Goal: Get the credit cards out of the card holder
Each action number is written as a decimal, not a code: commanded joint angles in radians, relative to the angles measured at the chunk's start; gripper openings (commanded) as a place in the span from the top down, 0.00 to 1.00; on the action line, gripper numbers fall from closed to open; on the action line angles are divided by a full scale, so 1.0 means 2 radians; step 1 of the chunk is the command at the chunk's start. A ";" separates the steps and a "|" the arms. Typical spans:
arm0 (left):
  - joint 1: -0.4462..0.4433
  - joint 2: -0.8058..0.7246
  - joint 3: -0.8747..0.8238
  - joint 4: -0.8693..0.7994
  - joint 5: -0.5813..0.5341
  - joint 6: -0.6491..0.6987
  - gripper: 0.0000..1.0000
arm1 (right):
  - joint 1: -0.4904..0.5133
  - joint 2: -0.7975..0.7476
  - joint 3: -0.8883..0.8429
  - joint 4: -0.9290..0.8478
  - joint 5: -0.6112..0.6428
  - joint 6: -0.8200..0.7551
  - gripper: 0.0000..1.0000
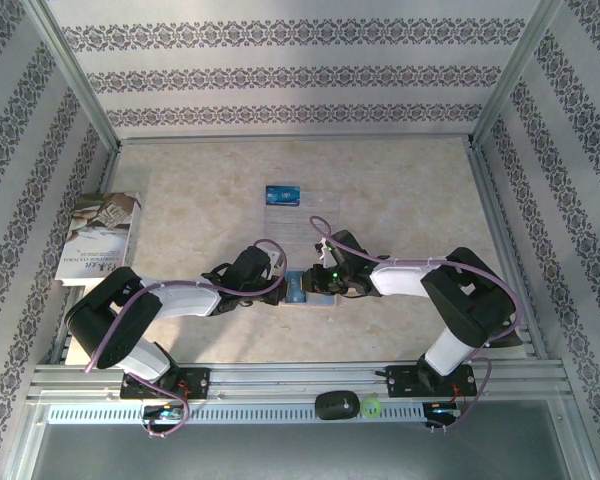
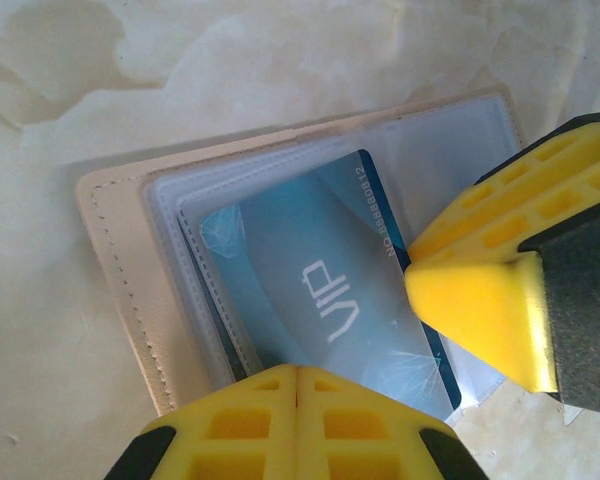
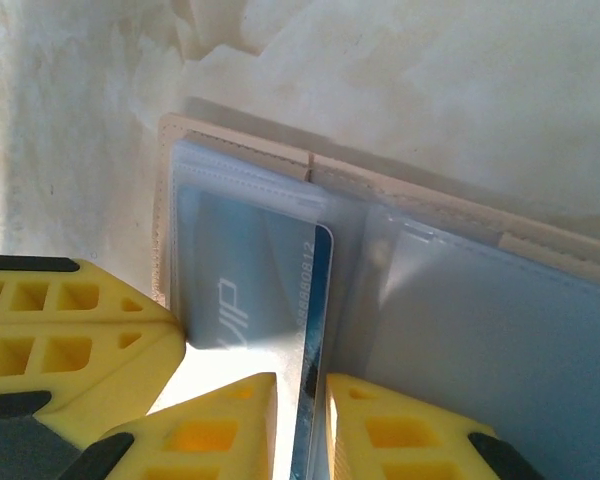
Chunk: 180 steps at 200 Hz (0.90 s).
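The tan card holder (image 1: 323, 299) lies open between both grippers, its clear sleeves up (image 2: 110, 260) (image 3: 240, 150). A blue credit card (image 2: 310, 270) marked VIP sits in one sleeve, its numbered long edge sticking out (image 3: 315, 290). My left gripper (image 2: 298, 372) (image 1: 283, 284) is shut with nothing between its fingers, its tips at the card's near edge. My right gripper (image 3: 300, 410) (image 1: 313, 283) straddles the raised card edge. Its jaws stand slightly apart: one touches the card and a thin gap shows at the other. One of its fingers (image 2: 475, 305) rests over the card.
Another blue credit card (image 1: 282, 194) lies on a clear plastic tray (image 1: 305, 218) behind the holder. A book (image 1: 98, 235) lies at the left wall. A dark mouse-shaped object (image 1: 335, 405) and a small green item (image 1: 372, 407) sit on the front rail.
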 commanded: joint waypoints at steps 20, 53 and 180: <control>0.005 0.012 -0.015 -0.011 -0.002 -0.007 0.94 | -0.005 0.013 -0.007 0.024 -0.013 0.011 0.83; 0.005 0.010 -0.014 -0.013 -0.003 -0.007 0.94 | -0.006 0.010 -0.014 0.029 -0.005 0.014 0.96; 0.005 0.004 -0.028 -0.003 -0.002 -0.019 0.95 | -0.028 -0.035 -0.053 0.012 0.026 0.023 1.00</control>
